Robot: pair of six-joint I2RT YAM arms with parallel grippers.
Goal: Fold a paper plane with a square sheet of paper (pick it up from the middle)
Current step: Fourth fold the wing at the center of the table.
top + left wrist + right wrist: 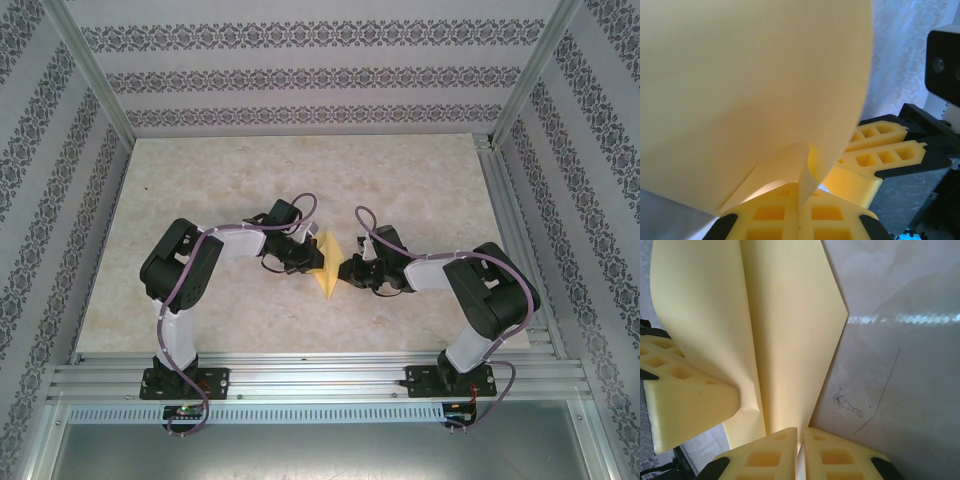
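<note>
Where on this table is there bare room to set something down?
The far half of the beige marbled table, up to the patterned back wall, is bare. Crowded: the middle, where the left pincer pinches the pale-yellow folded sheet of paper and the right pincer is part open at it.

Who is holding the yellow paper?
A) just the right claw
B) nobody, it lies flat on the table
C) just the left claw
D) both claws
C: the left claw is pinched shut on the yellow paper; the right claw is still part open.
</note>
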